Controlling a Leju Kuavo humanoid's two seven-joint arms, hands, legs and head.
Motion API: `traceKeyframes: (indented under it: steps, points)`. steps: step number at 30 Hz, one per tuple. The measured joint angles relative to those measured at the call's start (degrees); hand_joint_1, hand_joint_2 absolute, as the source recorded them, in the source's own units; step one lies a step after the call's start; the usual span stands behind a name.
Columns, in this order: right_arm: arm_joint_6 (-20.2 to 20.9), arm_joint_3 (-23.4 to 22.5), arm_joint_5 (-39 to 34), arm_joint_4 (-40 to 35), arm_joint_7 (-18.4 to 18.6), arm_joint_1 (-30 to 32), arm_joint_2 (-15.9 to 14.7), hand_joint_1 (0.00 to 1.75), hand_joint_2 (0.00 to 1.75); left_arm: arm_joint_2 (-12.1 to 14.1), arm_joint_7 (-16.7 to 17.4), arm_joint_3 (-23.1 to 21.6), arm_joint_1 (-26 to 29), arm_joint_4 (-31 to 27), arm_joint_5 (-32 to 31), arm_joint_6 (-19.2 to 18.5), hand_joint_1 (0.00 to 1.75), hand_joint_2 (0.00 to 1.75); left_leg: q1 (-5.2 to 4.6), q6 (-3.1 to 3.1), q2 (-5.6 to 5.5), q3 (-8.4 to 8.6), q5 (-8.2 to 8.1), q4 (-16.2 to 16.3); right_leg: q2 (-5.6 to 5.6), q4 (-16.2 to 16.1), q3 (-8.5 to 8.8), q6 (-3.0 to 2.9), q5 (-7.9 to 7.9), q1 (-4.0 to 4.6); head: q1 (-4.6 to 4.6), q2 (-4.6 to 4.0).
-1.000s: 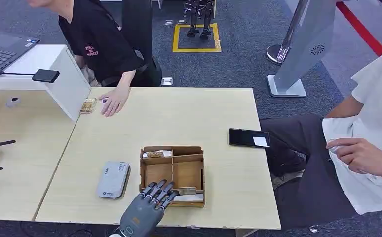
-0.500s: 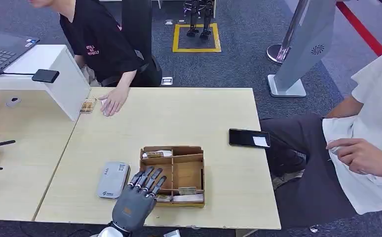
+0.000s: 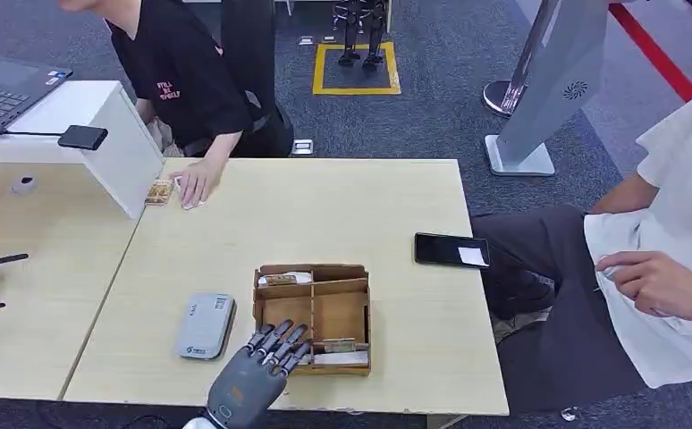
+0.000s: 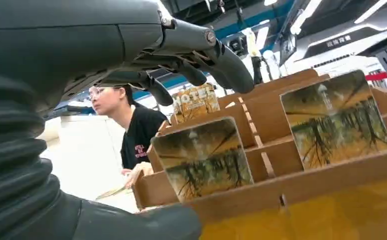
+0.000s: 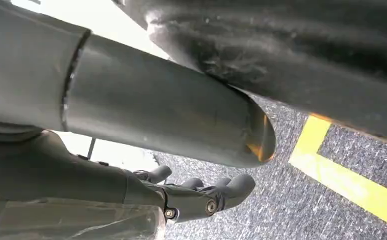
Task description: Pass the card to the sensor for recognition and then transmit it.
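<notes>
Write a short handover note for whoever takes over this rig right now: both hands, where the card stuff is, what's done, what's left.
Left hand: empty, fingers spread over the near edge of the cardboard tray.
Right hand: hangs above the carpet, holding nothing.
Cards stand in the tray's near slots; the grey sensor lies just left of the tray.
Done: nothing picked.
Left: grasp a card, present it to the sensor, hand it on.

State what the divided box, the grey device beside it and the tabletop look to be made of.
Divided box: brown corrugated cardboard, matte, raw-cut edges. Grey device: likely moulded plastic, smooth, rounded corners, a label on top. Tabletop: pale wood-grain surface, probably laminate; solid wood cannot be ruled out.
</notes>
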Motion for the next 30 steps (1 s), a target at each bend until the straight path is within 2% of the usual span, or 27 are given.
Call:
traceKeyframes:
  steps: [8,21,30]
  points:
    - [0.0,0.0,0.0,0.0,0.0,0.0,0.0,0.0,0.0,0.5,-1.3,0.4,0.2,0.0,0.6,-0.4,0.4,1.75,0.0,-0.01,0.0,0.0,0.01,0.0,0.0,0.0,0.01,0.0,0.0,0.0,0.0,0.0]
    - [0.2,0.0,0.0,0.0,0.0,0.0,0.0,0.0,0.0,0.5,1.2,0.8,0.8,0.0,0.0,-0.1,0.37,1.75,0.0,-0.01,0.0,0.0,0.01,0.0,0.0,0.0,0.0,0.0,0.0,0.0,-0.02,0.0]
    - [0.1,0.0,0.1,0.0,0.0,0.0,0.0,0.0,0.0,0.6,1.9,0.8,0.8,0.0,0.0,-0.7,0.52,1.75,0.0,-0.01,0.0,-0.01,0.01,0.0,0.0,0.0,0.0,0.0,0.0,0.0,-0.02,0.0]
